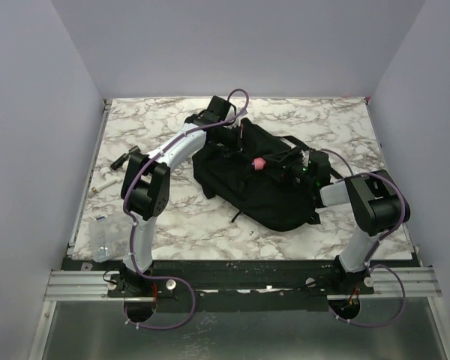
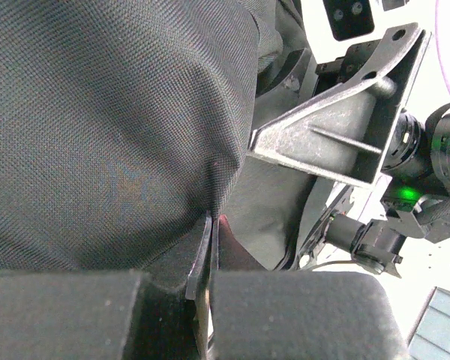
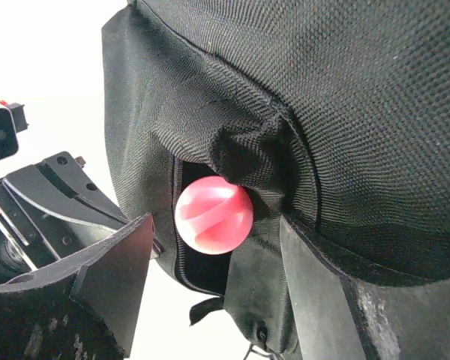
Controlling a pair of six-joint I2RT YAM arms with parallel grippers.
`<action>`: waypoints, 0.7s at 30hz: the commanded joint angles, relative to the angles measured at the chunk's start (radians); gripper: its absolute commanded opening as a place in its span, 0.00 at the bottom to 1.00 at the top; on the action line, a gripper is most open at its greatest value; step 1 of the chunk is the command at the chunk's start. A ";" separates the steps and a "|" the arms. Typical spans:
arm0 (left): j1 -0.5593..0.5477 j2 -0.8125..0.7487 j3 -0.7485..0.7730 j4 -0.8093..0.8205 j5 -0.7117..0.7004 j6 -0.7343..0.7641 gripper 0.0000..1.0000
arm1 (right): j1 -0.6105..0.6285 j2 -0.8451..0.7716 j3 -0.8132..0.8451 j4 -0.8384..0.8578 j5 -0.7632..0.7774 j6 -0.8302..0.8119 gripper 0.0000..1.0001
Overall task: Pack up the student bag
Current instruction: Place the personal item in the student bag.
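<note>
**Student bag pinched open, pink-capped bottle at its mouth**

Student bag is the big soft black thing. It lies flat, mid-right on the marble tabletop.

L arm reaches over to the bag's mouth. L fingers are pressed together w/ a fold of bag cloth pinched btw them. I think that's to pull the flap up so the mouth gapes.

R arm comes in from the right side. R fingers are apart, one on each side of the gap, and I can't see them touching anything.

Pink-capped bottle sits right in the dark slot, under a bunched lip of cloth. Can't tell if it's all the way in.

Room: it's tight at the mouth b/c both arm ends crowd close there. Bag's far end is near the tabletop's back edge. There's more room on the near side. Clear box and small bits sit by the left edge, well apart from the bag.
</note>
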 commanded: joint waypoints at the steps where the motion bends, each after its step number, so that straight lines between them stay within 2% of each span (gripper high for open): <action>1: -0.010 -0.031 -0.008 0.010 0.053 -0.006 0.00 | -0.017 -0.035 -0.001 -0.067 -0.085 -0.089 0.72; 3: -0.010 -0.035 -0.008 0.008 0.049 -0.003 0.00 | -0.017 -0.056 -0.014 -0.087 -0.071 -0.108 0.69; 4: -0.010 -0.037 -0.009 0.008 0.048 -0.002 0.00 | -0.017 -0.062 -0.013 -0.101 -0.060 -0.118 0.64; 7: -0.010 -0.038 -0.009 0.008 0.050 -0.002 0.00 | -0.007 -0.054 -0.008 -0.081 -0.049 -0.103 0.30; 10: -0.010 -0.036 -0.008 0.007 0.053 -0.002 0.00 | 0.007 -0.023 0.017 -0.063 -0.043 -0.075 0.14; 13: -0.010 -0.036 -0.005 0.007 0.060 -0.003 0.00 | 0.040 0.024 0.078 -0.058 -0.031 -0.057 0.07; 18: -0.010 -0.034 -0.005 0.007 0.058 -0.003 0.00 | 0.126 0.125 0.213 0.008 0.028 0.000 0.03; 21: -0.010 -0.033 -0.005 0.005 0.051 -0.002 0.00 | 0.111 0.123 0.207 0.039 0.033 0.022 0.03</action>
